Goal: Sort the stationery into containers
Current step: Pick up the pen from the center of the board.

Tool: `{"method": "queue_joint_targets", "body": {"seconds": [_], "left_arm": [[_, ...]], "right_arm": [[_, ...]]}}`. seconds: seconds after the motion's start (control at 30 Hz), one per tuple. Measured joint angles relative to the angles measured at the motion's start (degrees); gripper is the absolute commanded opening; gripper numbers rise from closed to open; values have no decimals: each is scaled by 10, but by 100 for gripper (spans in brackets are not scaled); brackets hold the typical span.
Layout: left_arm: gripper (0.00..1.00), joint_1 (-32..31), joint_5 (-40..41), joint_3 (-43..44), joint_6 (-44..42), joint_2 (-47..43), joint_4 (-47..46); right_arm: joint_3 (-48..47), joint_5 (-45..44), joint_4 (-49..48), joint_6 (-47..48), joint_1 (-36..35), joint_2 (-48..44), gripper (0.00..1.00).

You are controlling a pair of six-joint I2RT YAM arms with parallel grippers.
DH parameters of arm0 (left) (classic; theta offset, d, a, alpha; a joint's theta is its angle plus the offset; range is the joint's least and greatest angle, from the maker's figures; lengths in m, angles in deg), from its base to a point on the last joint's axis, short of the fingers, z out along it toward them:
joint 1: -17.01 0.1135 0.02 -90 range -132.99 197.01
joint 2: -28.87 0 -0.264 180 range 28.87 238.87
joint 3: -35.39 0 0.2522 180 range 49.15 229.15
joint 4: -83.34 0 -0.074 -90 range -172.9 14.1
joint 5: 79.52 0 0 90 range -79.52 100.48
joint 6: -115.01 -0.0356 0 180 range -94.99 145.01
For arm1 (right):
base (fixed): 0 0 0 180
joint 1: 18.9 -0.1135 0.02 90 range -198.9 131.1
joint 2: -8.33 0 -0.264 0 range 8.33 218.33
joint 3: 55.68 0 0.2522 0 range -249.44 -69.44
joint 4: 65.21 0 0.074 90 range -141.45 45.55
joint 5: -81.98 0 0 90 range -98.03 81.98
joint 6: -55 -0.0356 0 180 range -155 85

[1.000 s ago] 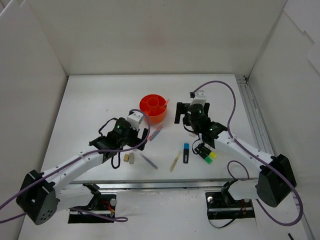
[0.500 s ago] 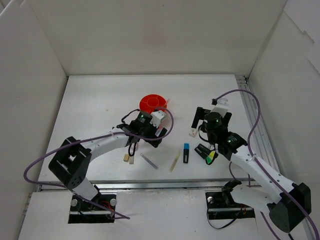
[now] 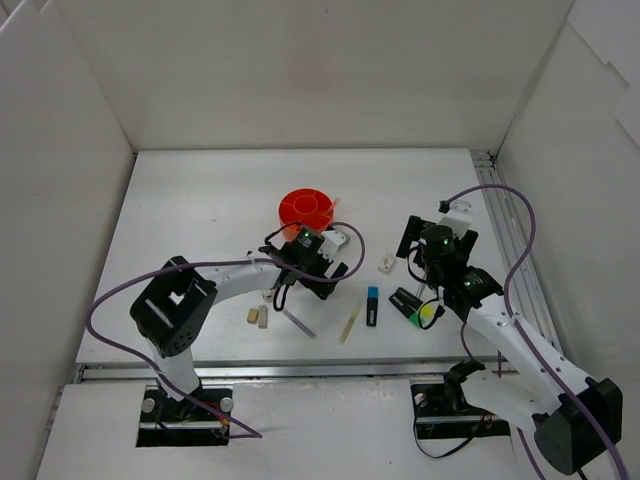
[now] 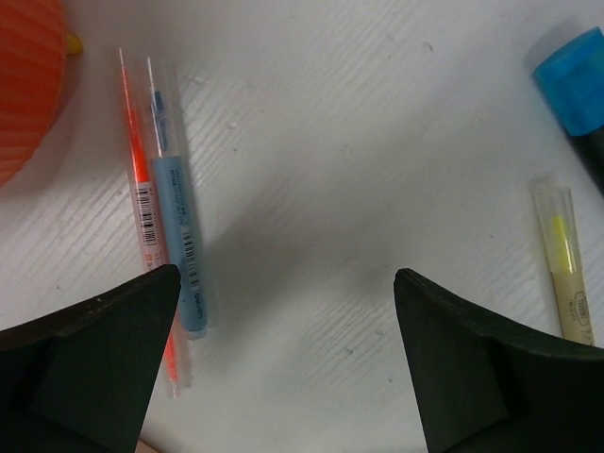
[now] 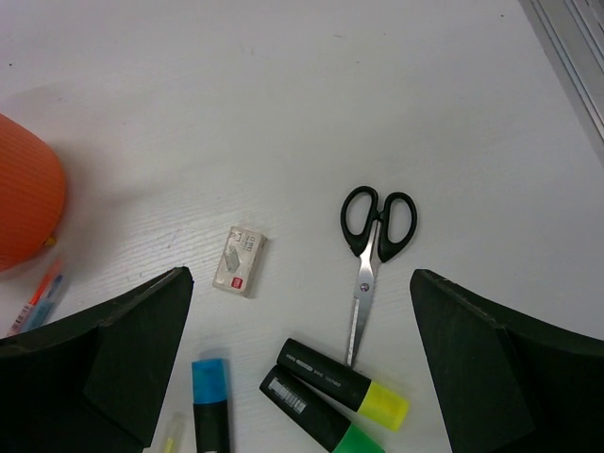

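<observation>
The orange organiser (image 3: 307,210) stands mid-table and also shows in the left wrist view (image 4: 24,75). My left gripper (image 3: 320,265) is open and empty, low over bare table (image 4: 286,283). An orange pen (image 4: 142,198) and a blue pen (image 4: 179,236) lie side by side by its left finger. My right gripper (image 3: 437,240) is open and empty, held high (image 5: 302,283). Below it lie black-handled scissors (image 5: 373,255), a small white piece (image 5: 239,260), a yellow-ended highlighter (image 5: 344,380), a green-ended one (image 5: 316,420) and a blue-ended one (image 5: 210,406).
A yellow pen (image 3: 350,322) and a thin bluish pen (image 3: 297,321) lie near the front. Two tan erasers (image 3: 257,316) sit left of them. White walls enclose the table, and a metal rail (image 3: 505,240) runs along the right side.
My left gripper has swung right, from beside the erasers to over the orange and blue pens. My right gripper has moved right and nearer, away from the organiser. Both stayed open.
</observation>
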Motion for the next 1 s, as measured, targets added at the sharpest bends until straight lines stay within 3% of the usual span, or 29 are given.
{"method": "queue_joint_targets", "body": {"seconds": [0.13, 0.33, 0.6, 0.63, 0.67, 1.0], "left_arm": [[89, 0, 15, 3, 0, 8, 0], [77, 3, 23, 25, -2, 47, -3], [26, 3, 24, 37, 2, 57, -4], [10, 3, 24, 38, 3, 57, -4], [1, 3, 24, 39, 5, 58, -4], [0, 3, 0, 36, -9, 41, -5]], "right_arm": [[3, 6, 2, 0, 11, -5, 98], [12, 14, 4, -1, 24, -11, 98], [17, 20, 8, -4, 34, -22, 98], [19, 21, 8, -5, 34, -24, 98], [19, 21, 9, -5, 35, -27, 98], [23, 22, 15, -6, 37, -64, 98]]}}
